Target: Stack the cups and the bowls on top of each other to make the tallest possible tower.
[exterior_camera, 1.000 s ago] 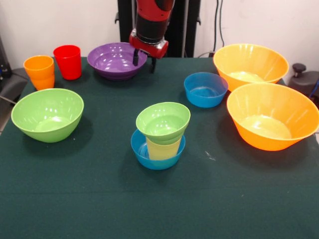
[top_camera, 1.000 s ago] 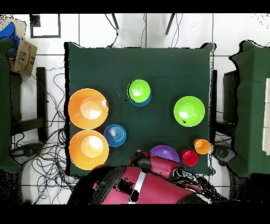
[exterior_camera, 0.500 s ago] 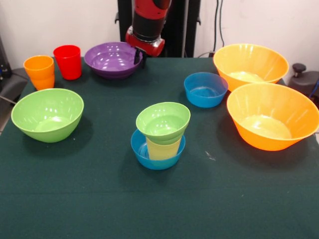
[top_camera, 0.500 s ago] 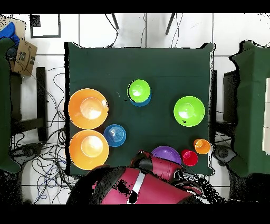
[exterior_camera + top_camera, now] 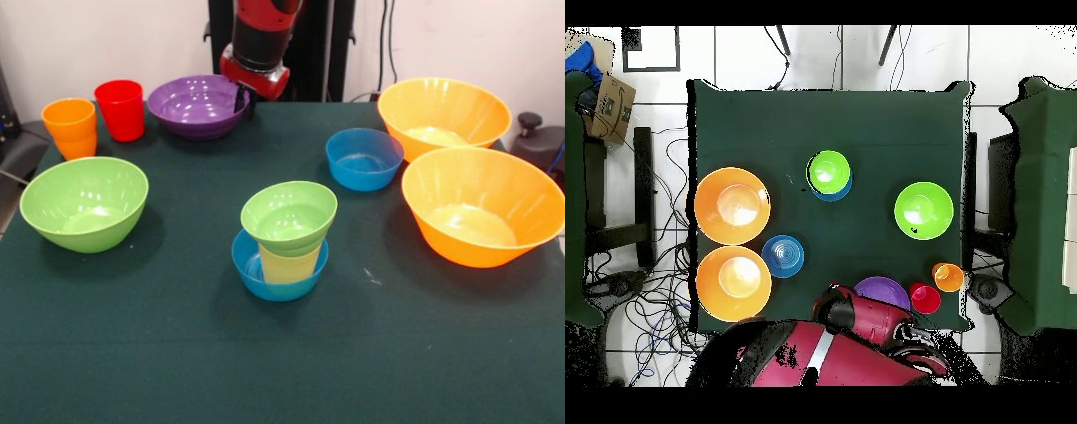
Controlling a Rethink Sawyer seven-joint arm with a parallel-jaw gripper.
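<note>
Bowls and cups lie scattered across the table (image 5: 177, 371). From the front, the gripper (image 5: 242, 95) hangs at the rim of the purple bowl (image 5: 196, 106); one dark finger seems to dip inside that rim, but whether the jaws have closed on it I cannot tell. Beyond that bowl from the jaws stand the red cup (image 5: 120, 109) and orange cup (image 5: 71, 127). The tower (image 5: 284, 240), so far a blue bowl, yellow cup and small green bowl, stands well clear toward the camera. These plastic pieces are probably light, stiff and slick; a pinch across the thin rim looks best.

From overhead, the arm (image 5: 835, 350) covers part of the purple bowl (image 5: 883, 293). That bowl sits near the table edge, with open cloth between it and the tower (image 5: 829, 173).
</note>
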